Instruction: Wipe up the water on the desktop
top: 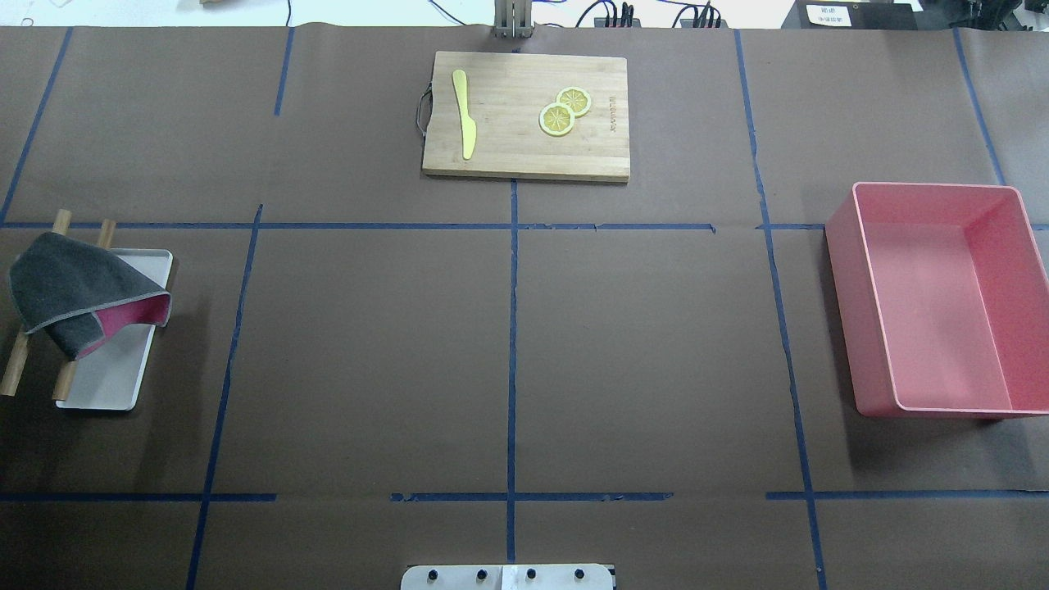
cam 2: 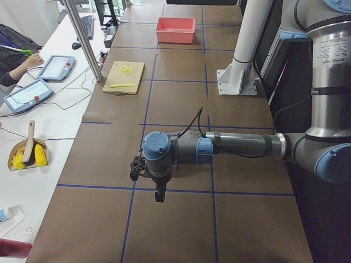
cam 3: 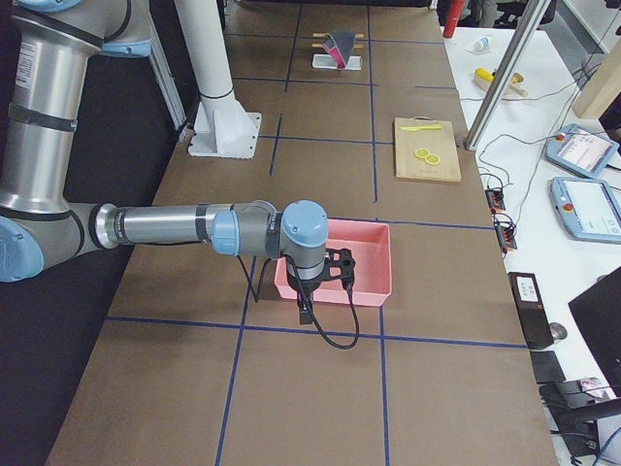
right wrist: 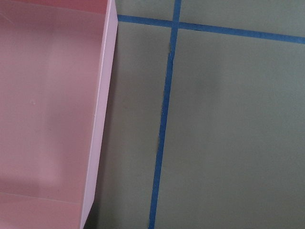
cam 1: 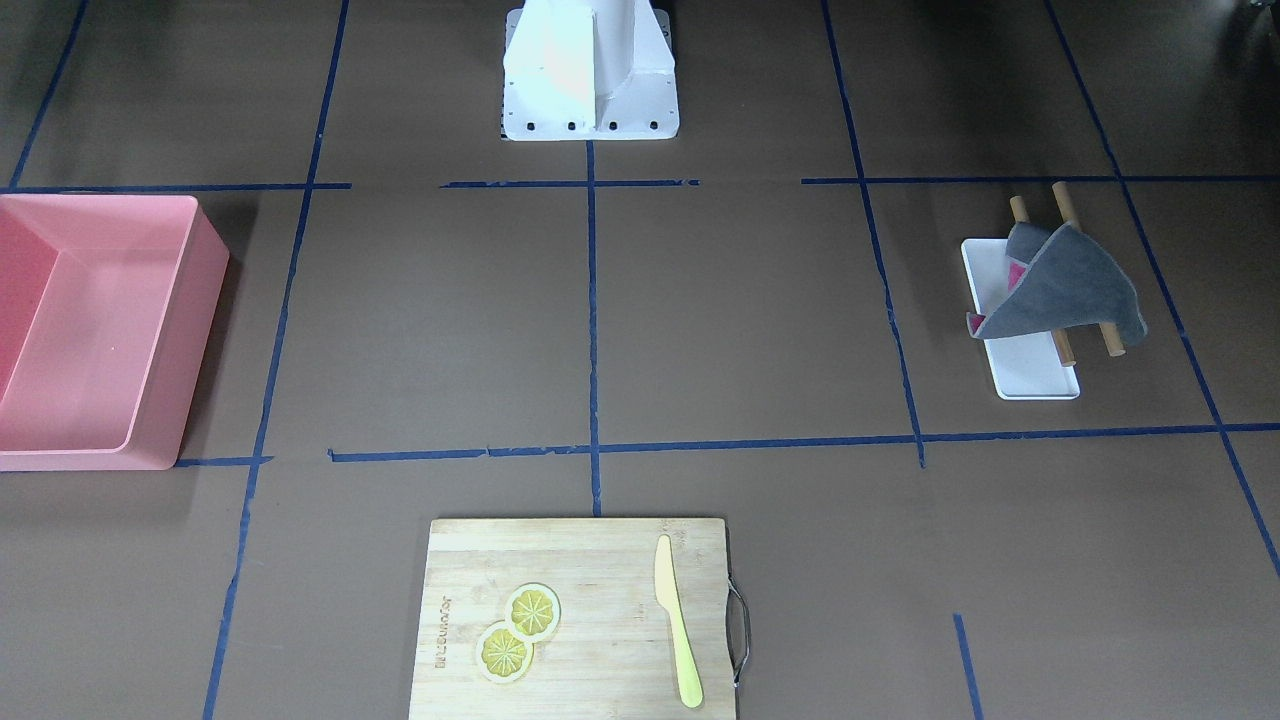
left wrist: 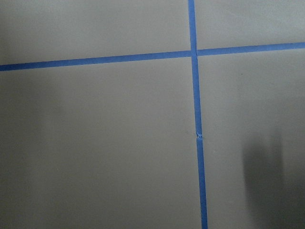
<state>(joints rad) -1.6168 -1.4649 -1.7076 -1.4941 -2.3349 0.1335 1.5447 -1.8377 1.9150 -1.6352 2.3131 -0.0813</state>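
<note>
My left pincer (cam 2: 159,193) and right pincer (cam 3: 305,313) show only in the side views. They're too small there, so I can't tell how the jaws stand. Pink bin (cam 1: 195,340): cut by the front view's left edge, and my right arm (cam 3: 165,228) covers part of it in the right side view. Cutting board (cam 1: 600,660): clipped at the bottom edge, lettering too small to read. Gray cloth (cam 1: 1060,285) hides the middles of two wooden rods (cam 1: 1112,340) and part of the white tray (cam 1: 1035,370). Robot base (cam 1: 590,80): cut at the top.
</note>
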